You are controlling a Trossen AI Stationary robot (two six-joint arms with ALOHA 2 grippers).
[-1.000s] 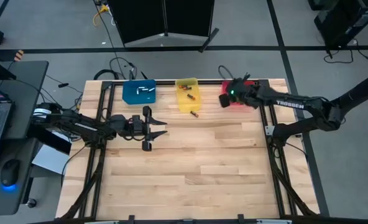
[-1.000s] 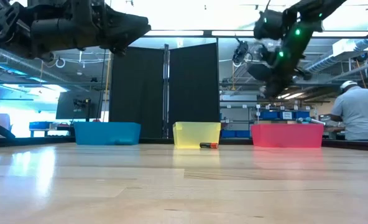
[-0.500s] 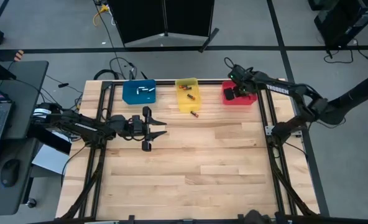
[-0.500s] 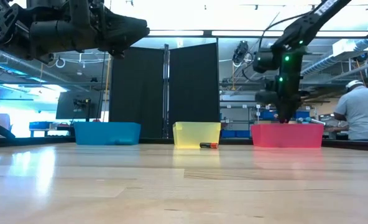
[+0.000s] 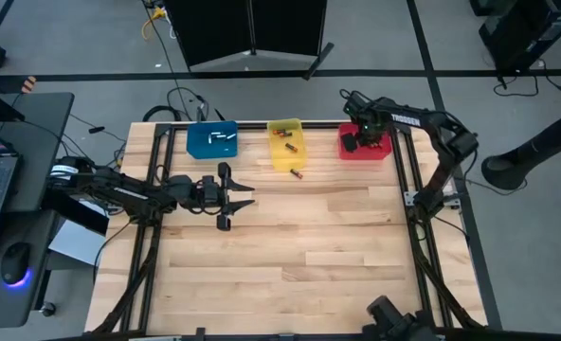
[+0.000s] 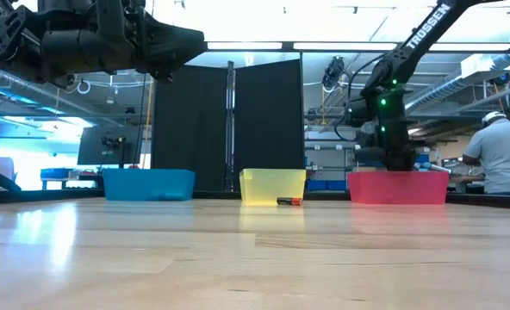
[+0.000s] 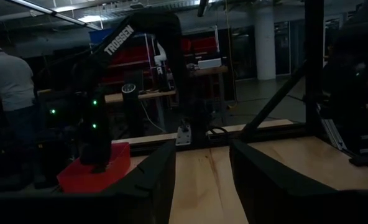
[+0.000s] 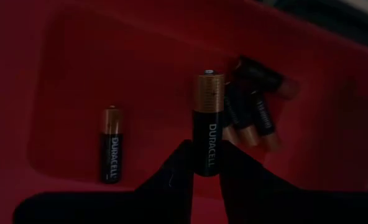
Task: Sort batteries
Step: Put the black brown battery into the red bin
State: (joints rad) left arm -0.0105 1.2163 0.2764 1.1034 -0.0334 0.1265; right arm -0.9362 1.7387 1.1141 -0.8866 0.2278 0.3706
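Swung across from beside the red bin (image 5: 365,149), the right end effector (image 8: 201,171) now dips into it, pinching a battery (image 8: 209,132) upright, copper end up; other batteries (image 8: 111,144) lie inside. Left end effector (image 5: 235,196) hovers spread over the desk (image 5: 290,256).

high: bright, even | low: backlit | wrists: dim

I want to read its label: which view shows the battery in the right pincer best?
The right wrist view: the battery stands clamped in the right pincer over the red bin, label legible. In the high, low and left wrist views the arm hides it.
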